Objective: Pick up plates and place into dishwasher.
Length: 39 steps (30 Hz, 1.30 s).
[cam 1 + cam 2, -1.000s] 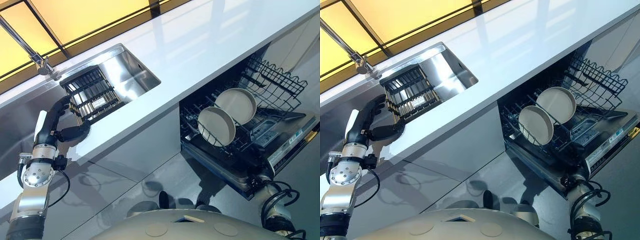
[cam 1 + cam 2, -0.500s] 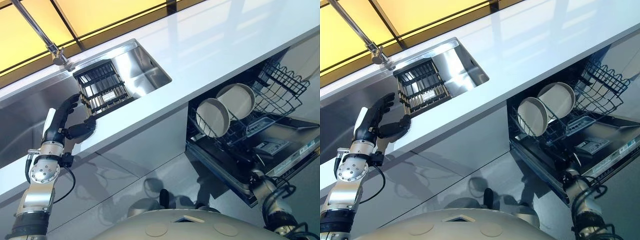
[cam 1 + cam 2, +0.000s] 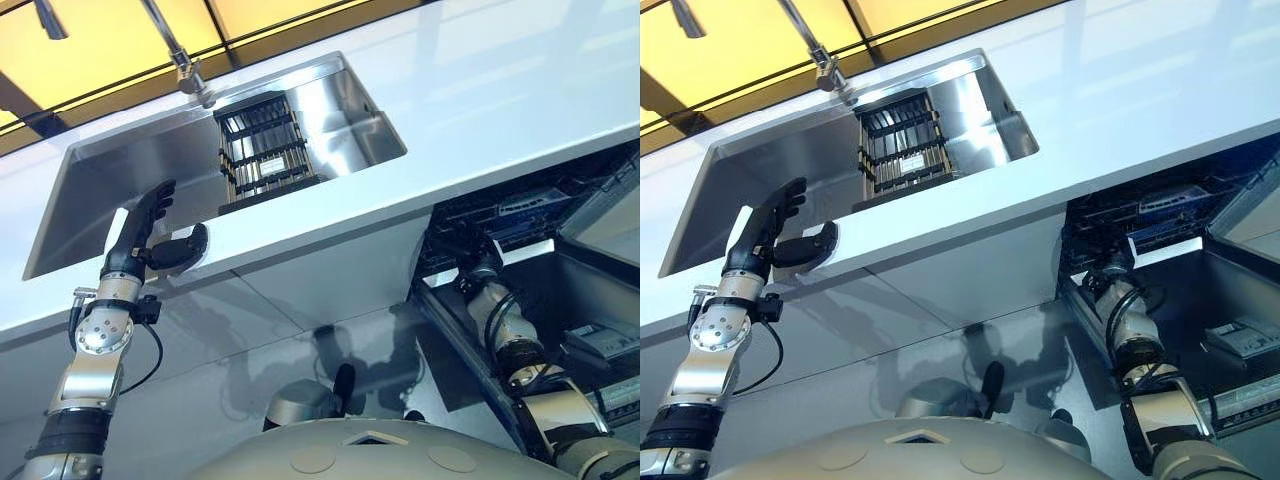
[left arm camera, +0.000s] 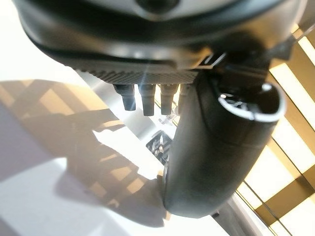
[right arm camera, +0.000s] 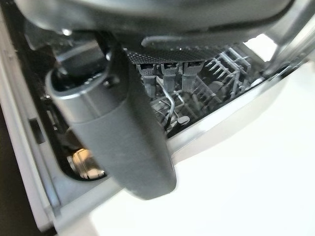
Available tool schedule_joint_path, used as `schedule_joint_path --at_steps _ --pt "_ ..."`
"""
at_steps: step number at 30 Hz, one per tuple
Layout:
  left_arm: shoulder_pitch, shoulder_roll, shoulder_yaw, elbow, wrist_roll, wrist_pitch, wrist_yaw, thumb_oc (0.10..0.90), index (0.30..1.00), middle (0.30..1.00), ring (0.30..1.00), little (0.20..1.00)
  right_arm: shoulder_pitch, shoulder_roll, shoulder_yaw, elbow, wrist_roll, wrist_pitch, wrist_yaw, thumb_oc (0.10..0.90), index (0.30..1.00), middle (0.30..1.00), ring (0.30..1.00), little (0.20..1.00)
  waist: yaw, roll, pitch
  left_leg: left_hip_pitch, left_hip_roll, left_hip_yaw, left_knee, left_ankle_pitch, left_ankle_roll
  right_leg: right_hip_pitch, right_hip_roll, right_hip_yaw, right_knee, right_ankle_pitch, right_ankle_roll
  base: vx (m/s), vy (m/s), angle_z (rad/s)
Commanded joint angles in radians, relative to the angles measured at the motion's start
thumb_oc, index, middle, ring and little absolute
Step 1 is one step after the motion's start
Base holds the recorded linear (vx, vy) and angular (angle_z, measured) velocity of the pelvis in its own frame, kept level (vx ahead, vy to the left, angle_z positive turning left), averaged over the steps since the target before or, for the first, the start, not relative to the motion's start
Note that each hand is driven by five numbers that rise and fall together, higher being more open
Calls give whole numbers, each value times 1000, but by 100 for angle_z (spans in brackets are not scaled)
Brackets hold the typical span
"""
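White counter (image 3: 500, 110) holds the big sink (image 3: 110, 180), with the dishwasher (image 3: 590, 300) open below. Left hand (image 3: 150, 235) is spread by the sink edge and should reach slowly. Right hand (image 5: 113, 132) is inside the dishwasher; it is open, but I cannot tell where the plates are.

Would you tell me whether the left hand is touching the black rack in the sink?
Apart: in the left eye view, bare steel sink separates the left hand from the black rack.

Steel-grey sink (image 3: 120, 170), black rack (image 3: 262, 150)
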Motion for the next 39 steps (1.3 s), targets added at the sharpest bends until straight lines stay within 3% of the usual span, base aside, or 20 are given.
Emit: schedule_joint_path --at_steps 1,3,5,9,14,21,29,35,39 --pt "-43 71 6 1 -5 -75 23 800 900 900 900 900 -315 92 75 -258 -173 -191 17 800 900 900 900 900 51 -61 -45 27 -76 36 53 -147 16 -100 -38 -6 144 -58 9 0 0 0" --pt "-41 70 12 -3 -2 -74 19 800 900 900 900 900 -295 83 78 -272 -245 -169 1 800 900 900 900 900 47 -67 -44 30 -77 41 55 -150 17 -100 -38 -3 141 -55 11 -9 -43 0" --pt "-43 66 25 -2 -1 -83 11 800 900 900 900 900 -263 61 90 -272 -272 -76 30 800 900 900 900 900 37 -78 -43 37 -76 54 49 -153 18 -99 -36 1 128 -45 16 -23 -61 1" --pt "-50 68 40 -13 0 -77 5 800 900 900 900 900 -201 38 81 -279 -226 -29 50 800 900 900 900 900 19 -96 -44 46 -70 81 39 -157 17 -96 -32 8 112 -35 25 -54 -61 0" --pt "-46 49 66 -25 17 -73 21 800 900 900 900 900 -53 59 18 -327 -162 -34 83 800 900 900 900 900 -19 -111 -46 58 -59 119 29 -167 23 -102 -28 33 101 -25 38 -73 -53 -9" --pt "16 1 153 -53 39 -89 40 800 900 900 900 900 234 94 -111 -422 -252 -38 122 800 900 900 900 900 -103 -129 -50 73 -40 192 16 -181 29 -115 -15 80 79 -11 58 -89 -59 -18" --pt "-2 8 189 -39 39 -101 13 800 900 900 900 900 327 34 -279 -399 -229 -35 137 800 900 900 900 900 -174 -145 -47 84 -22 223 2 -188 16 -111 6 117 64 -12 62 -76 -82 -20" --pt "-26 15 190 -21 9 -98 -6 800 900 900 900 900 325 8 -402 -354 -146 -129 13 800 900 900 900 900 -205 -147 -47 91 -3 241 2 -197 5 -103 22 130 65 -26 58 -60 -115 -12" --pt "-43 21 182 6 -16 -99 -12 800 900 900 900 900 313 -1 -471 -297 -32 -130 -26 800 900 900 900 900 -220 -140 -46 97 10 254 2 -201 -2 -107 31 132 90 -46 51 -28 -114 -12"
